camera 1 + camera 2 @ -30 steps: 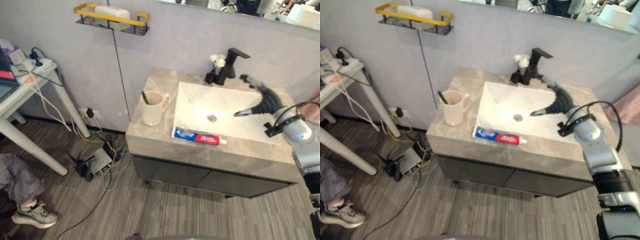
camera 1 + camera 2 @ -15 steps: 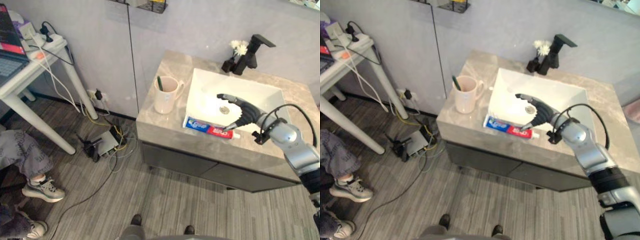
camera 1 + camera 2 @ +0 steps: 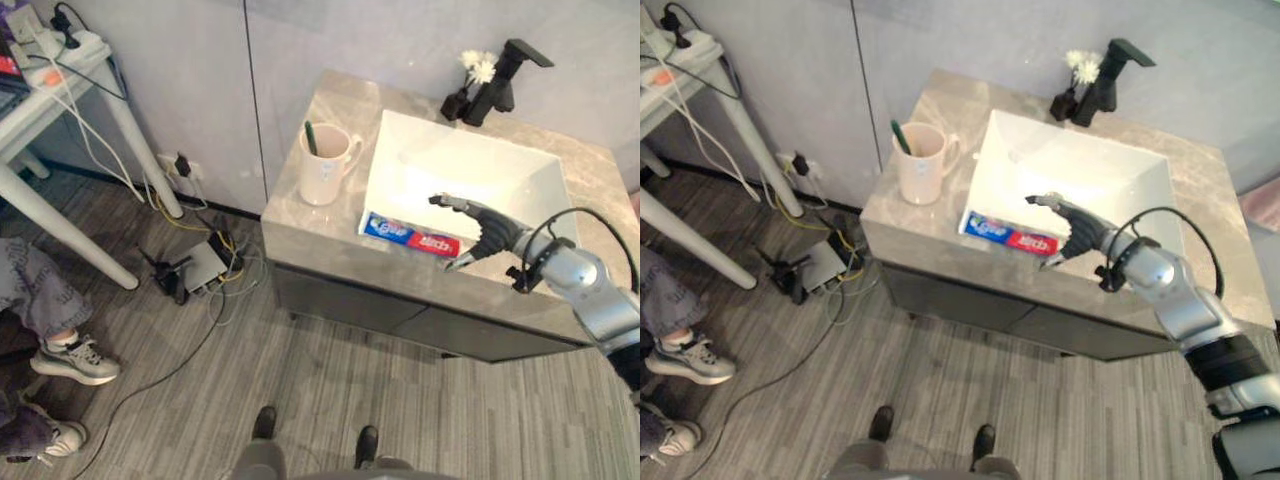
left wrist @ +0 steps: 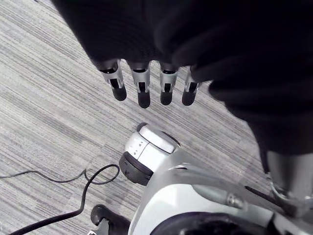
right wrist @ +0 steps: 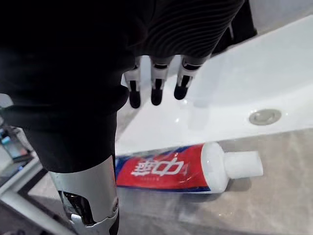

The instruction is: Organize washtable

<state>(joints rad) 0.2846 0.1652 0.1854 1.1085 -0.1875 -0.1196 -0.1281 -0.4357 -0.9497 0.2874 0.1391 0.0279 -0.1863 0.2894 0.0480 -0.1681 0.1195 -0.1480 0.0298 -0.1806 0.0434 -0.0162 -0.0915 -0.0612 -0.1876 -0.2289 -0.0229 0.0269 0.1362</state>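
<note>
A red, white and blue toothpaste tube lies on the grey stone counter, along the front rim of the white sink basin, its white cap pointing right. My right hand hovers open just over the cap end; in the right wrist view the tube shows between its fingers and thumb, untouched. A cream cup with a green toothbrush in it stands left of the basin. My left hand hangs open above the floor.
A black faucet and a small vase of white flowers stand behind the basin. Left of the washtable are a white table, cables and a box on the floor, and a person's legs and shoes.
The camera has shifted. My right hand came from over the basin's right side, near the faucet, down and forward to the tube's cap end. The tube and cup have stayed put.
</note>
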